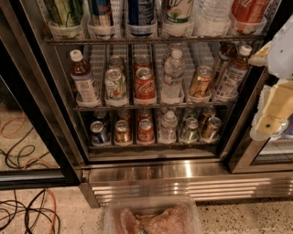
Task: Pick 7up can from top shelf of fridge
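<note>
Fingers (274, 109) of my gripper (264, 87) stand apart with nothing between them. The gripper is at the right edge, in front of the fridge (55, 114) frame and level with the middle rack (151, 106).

Nearest me, at the bottom, a clear tub (151, 203) holds pinkish lumps. Black and orange cables (27, 210) lie on the speckled floor to the left. Behind the tub is the fridge's steel base.

On the middle rack I read white Coca-Cola script on a red can (144, 84). The other labels there I cannot make out.

Farthest up, the top shelf (151, 40) carries a row of clear cup holders. The 7up can (178, 11) stands upright in the fourth holder from the left, between a blue can (140, 11) and a water bottle (213, 13). Its green lettering is cut off by the top edge, and it is well up and left of the gripper.
</note>
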